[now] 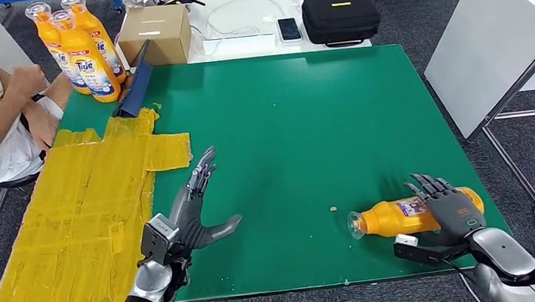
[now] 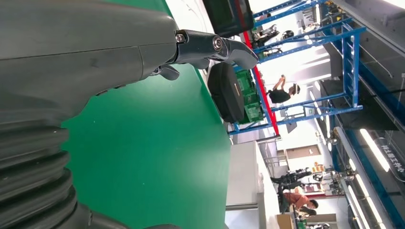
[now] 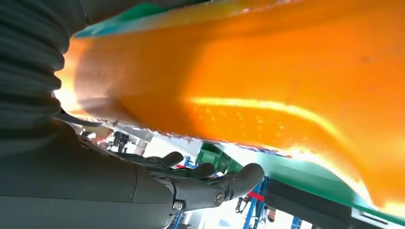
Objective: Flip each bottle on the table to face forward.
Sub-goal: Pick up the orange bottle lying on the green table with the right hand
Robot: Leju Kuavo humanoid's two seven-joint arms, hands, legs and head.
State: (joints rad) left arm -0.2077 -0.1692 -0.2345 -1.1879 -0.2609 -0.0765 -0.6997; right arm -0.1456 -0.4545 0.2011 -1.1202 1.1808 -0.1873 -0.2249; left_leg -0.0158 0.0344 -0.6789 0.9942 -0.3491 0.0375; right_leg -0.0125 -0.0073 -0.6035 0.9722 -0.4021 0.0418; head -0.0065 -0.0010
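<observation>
The right hand (image 1: 449, 211) drapes loosely over the lying bottle (image 1: 397, 217) near the tabletop (image 1: 298, 118) edge, so it may roll off.

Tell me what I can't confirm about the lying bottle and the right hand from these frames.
- Grip: in the head view the right hand lies over the orange bottle; whether it clasps it is unclear.
- Label: partly covered by the fingers, too small to read.
- Right wrist view: the bottle's orange body is close and blurred; no label or cap shows.
- Standing bottles: one hides behind the others.
</observation>
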